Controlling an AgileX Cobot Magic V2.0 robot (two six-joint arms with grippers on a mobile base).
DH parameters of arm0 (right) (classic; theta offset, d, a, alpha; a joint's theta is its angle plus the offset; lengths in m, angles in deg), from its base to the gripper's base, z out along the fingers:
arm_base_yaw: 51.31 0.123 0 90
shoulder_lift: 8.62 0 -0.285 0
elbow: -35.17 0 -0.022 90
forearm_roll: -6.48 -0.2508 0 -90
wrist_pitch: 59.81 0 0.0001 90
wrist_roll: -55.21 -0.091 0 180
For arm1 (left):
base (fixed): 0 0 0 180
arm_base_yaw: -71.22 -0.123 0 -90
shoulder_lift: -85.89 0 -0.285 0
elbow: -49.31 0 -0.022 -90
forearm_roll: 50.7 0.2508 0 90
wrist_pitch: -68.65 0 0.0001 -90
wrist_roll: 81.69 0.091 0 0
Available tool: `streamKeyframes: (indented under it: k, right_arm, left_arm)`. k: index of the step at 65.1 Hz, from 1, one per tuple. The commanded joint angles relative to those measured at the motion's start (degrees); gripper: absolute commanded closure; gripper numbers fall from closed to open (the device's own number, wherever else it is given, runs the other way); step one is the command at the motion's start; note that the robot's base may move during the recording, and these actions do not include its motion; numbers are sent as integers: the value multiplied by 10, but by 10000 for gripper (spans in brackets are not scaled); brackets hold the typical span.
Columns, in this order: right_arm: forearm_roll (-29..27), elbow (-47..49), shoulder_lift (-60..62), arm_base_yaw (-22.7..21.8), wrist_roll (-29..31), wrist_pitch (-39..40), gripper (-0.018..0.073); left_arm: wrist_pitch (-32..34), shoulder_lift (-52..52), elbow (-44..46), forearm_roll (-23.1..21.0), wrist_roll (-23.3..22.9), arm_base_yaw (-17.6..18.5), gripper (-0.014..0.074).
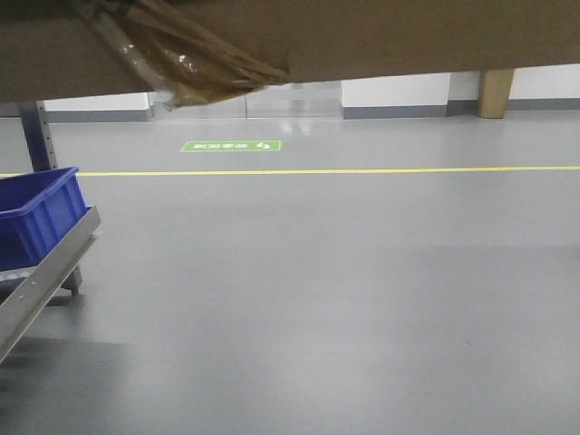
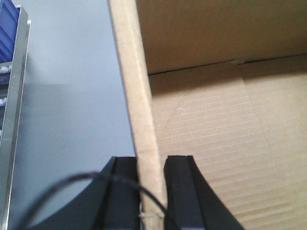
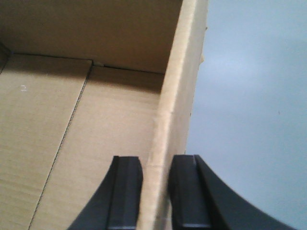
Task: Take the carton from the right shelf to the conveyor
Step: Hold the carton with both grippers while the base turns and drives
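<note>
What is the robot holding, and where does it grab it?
The carton. The left gripper pinches one side wall at its top rim, the right gripper the opposite wall.

Soft, even light, pale glare on the far floor (image 1: 299, 111), wrist views blurred close up, shadow inside the carton (image 2: 216, 143).

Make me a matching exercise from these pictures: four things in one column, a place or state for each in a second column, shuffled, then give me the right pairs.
Things
1. carton
2. blue bin
3. yellow line
4. left tool

Places or states
A. runs across the grey floor
B. shut on a wall of the carton
C. sits on the shelf at the front view's left edge
D. fills the top of the front view, amber tape hanging from it

Pairs: 1-D, 2-C, 3-A, 4-B
</note>
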Motion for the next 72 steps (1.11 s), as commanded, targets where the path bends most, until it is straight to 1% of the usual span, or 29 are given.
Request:
streamKeyframes:
  k: [1, 72]
  right_arm:
    - [-1, 3, 1, -3, 0, 47, 617]
    - [-1, 3, 1, -3, 0, 48, 617]
  left_arm:
    - [15, 4, 5, -24, 1, 6, 615]
    - [15, 4, 5, -24, 1, 6, 615]
